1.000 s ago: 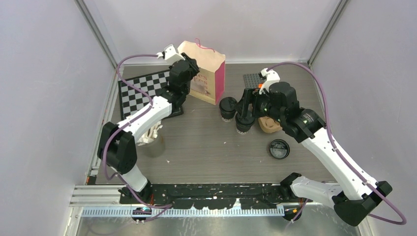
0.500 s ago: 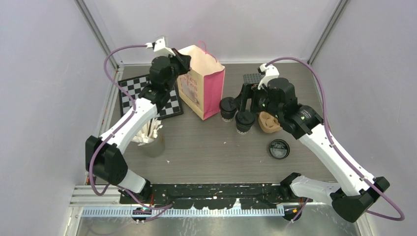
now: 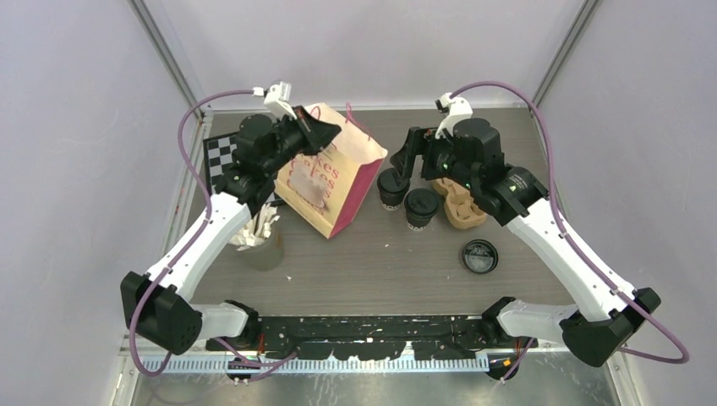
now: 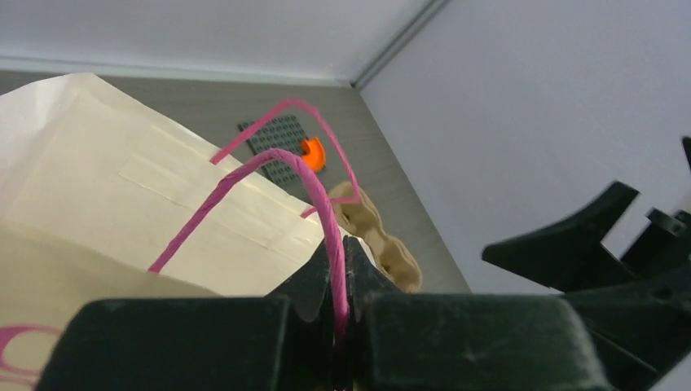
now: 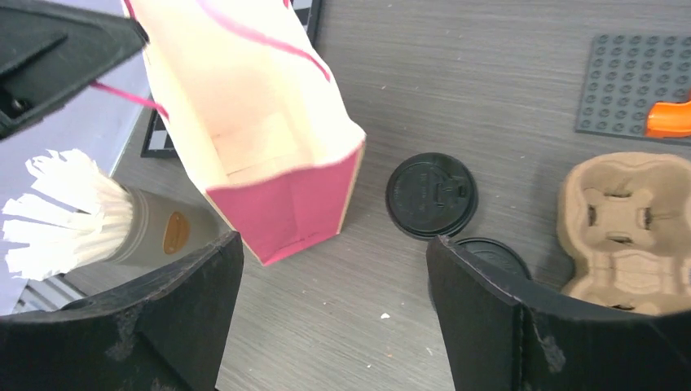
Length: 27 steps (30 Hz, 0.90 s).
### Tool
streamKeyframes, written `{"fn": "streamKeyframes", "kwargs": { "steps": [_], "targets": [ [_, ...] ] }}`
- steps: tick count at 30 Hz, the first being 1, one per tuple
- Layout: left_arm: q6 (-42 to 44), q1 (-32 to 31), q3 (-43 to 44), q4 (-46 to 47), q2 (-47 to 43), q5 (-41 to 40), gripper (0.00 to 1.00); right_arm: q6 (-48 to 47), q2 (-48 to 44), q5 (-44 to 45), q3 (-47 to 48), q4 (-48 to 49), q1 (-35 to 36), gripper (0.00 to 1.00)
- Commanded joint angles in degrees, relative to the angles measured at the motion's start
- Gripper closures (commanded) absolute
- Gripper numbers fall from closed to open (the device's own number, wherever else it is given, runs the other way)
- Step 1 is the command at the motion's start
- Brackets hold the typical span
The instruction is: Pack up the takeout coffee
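Two takeout coffee cups with black lids stand side by side mid-table, one (image 3: pixel 391 187) nearer the bag and one (image 3: pixel 421 208) in front of it; in the right wrist view the first lid (image 5: pixel 432 195) shows whole and the second (image 5: pixel 489 251) is partly hidden behind my finger. My left gripper (image 3: pixel 317 131) (image 4: pixel 341 248) is shut on the pink handle (image 4: pixel 318 204) of the cream and pink paper bag (image 3: pixel 334 173), which hangs tilted with its mouth toward the cups. My right gripper (image 3: pixel 418 161) (image 5: pixel 334 244) hovers open above the cups, holding nothing.
A brown cup carrier (image 3: pixel 461 207) sits right of the cups. A loose black lid (image 3: pixel 478 255) lies nearer the front. A grey cup of white sticks (image 3: pixel 262 241) stands front left, by a checkerboard (image 3: pixel 221 156). A grey studded plate (image 5: pixel 640 81) with an orange piece lies at the back.
My left gripper shut on the bag's handle and pulled it up and toward the front, tipping the bag over. My right gripper rose and drew back from the cups.
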Motion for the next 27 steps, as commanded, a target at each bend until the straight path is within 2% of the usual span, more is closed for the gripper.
{"fn": "streamKeyframes", "kwargs": {
  "steps": [1,4,10,15,20,23,26,27],
  "targets": [
    [-5.61,-0.12,-3.39,1.83,-4.27,11.15,1.00,1.73,1.79,0.31,2.50,3.51,3.06,0.13],
    [-6.55,-0.13,-4.74,1.76,-5.93,15.17,1.00,0.78,4.40,1.57,5.60,1.96,5.64,0.13],
    [-4.50,-0.12,-8.16,0.60,-9.88,16.15,1.00,-3.72,7.88,9.13,9.92,2.18,11.49,0.12],
    [-3.60,-0.12,-7.55,-0.87,-10.20,16.40,1.00,-8.08,12.92,15.87,14.28,3.56,11.88,0.13],
    [-2.48,-0.12,-6.99,-2.25,-9.77,17.00,1.00,-9.84,19.28,17.75,19.69,1.59,11.88,0.20],
    [-1.35,-0.12,-7.44,-3.22,-10.25,16.68,1.00,-8.65,21.36,20.36,22.18,-2.57,11.81,0.34],
    [-0.12,-0.12,-8.32,-5.14,-11.23,15.82,1.00,-8.14,19.92,20.67,19.38,-1.49,11.88,0.66],
    [0.40,-0.12,-8.73,-5.66,-11.83,15.19,1.00,-7.94,18.82,20.42,17.71,-0.37,11.79,0.72]
  ]
}}
